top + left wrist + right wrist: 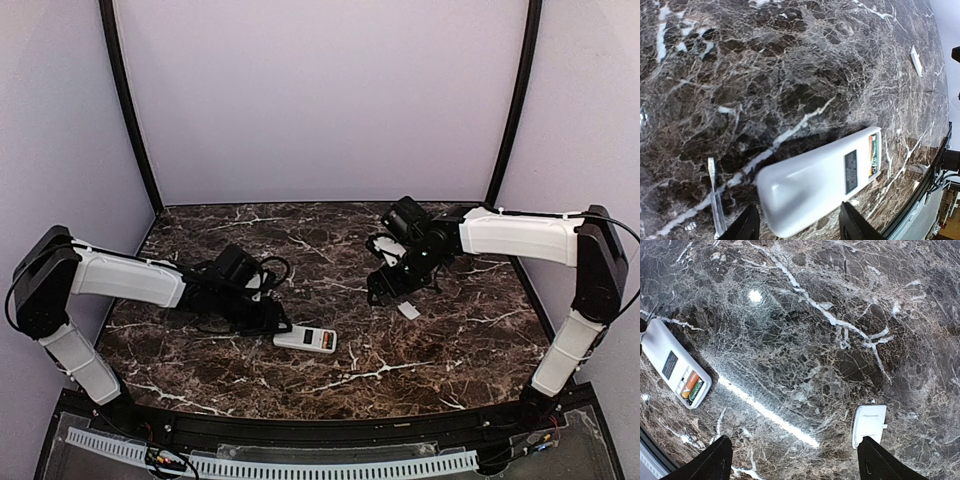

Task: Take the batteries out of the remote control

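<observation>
The white remote control (306, 339) lies flat on the marble table, back side up, its battery bay uncovered. Two batteries (873, 155), one with orange-red wrap and one with green, sit in the bay at its far end. My left gripper (799, 227) is open, and its fingers (747, 226) straddle the remote's near end with small gaps on both sides. My right gripper (797, 465) hovers open over bare marble, with nothing between its fingers. The right wrist view also shows the remote control (670, 362) and the batteries (692, 385) at its left edge.
The small white cover plate (869, 424) lies on the table just by my right gripper's right finger, to the right of the remote. It is the cover plate (409, 310) below that gripper in the top view. Purple walls enclose the table on three sides.
</observation>
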Controlling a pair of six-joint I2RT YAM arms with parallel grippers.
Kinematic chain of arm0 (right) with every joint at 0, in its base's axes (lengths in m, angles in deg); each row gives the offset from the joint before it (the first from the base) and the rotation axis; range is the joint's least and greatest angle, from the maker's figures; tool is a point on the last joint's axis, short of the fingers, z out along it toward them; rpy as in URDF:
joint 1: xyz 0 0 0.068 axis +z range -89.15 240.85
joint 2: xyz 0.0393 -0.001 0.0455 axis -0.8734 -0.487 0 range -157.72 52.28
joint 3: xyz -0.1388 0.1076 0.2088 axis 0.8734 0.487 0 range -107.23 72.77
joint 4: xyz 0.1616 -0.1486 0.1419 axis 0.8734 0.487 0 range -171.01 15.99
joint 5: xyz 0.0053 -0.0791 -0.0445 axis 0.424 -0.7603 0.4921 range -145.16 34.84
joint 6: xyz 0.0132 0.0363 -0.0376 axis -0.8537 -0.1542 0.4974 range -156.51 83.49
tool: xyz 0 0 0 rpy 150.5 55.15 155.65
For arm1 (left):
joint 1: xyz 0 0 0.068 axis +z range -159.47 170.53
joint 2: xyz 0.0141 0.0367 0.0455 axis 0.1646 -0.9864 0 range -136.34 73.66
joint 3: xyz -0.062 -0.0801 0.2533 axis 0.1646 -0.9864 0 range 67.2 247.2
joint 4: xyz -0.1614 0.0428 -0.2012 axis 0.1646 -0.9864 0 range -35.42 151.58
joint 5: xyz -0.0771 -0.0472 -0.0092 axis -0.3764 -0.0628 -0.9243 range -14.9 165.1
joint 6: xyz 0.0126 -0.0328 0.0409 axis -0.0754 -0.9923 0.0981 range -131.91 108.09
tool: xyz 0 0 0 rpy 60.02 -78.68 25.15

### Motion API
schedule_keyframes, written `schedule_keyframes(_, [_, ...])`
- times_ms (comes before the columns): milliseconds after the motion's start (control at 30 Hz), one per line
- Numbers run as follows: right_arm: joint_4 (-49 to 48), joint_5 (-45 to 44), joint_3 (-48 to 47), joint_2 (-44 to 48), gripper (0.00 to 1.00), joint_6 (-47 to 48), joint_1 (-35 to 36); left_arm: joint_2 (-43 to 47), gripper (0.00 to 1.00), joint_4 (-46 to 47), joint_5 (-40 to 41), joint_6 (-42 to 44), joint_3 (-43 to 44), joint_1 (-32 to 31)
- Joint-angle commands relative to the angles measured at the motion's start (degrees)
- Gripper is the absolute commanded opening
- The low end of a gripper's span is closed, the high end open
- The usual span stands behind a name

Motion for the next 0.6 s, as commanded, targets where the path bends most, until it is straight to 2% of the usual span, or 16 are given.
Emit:
schedule_keyframes(0, [-1.2, 0.5, 0.3, -0.4, 0.85, -0.2, -0.2, 2.8, 0.54, -5.4, 3.6, 2.3, 0.7, -0.1])
schedule_keyframes(300, [-1.3, 0.6, 0.4, 0.0, 0.85, -0.4, -0.3, 8.1, 0.53, -14.5, 8.5, 6.4, 1.0, -0.2])
schedule_keyframes(567, [-1.1, 0.5, -0.2, 0.3, 0.86, -0.2, -0.3, 8.7, 0.52, -22.6, 10.9, 10.8, 2.4, -0.2])
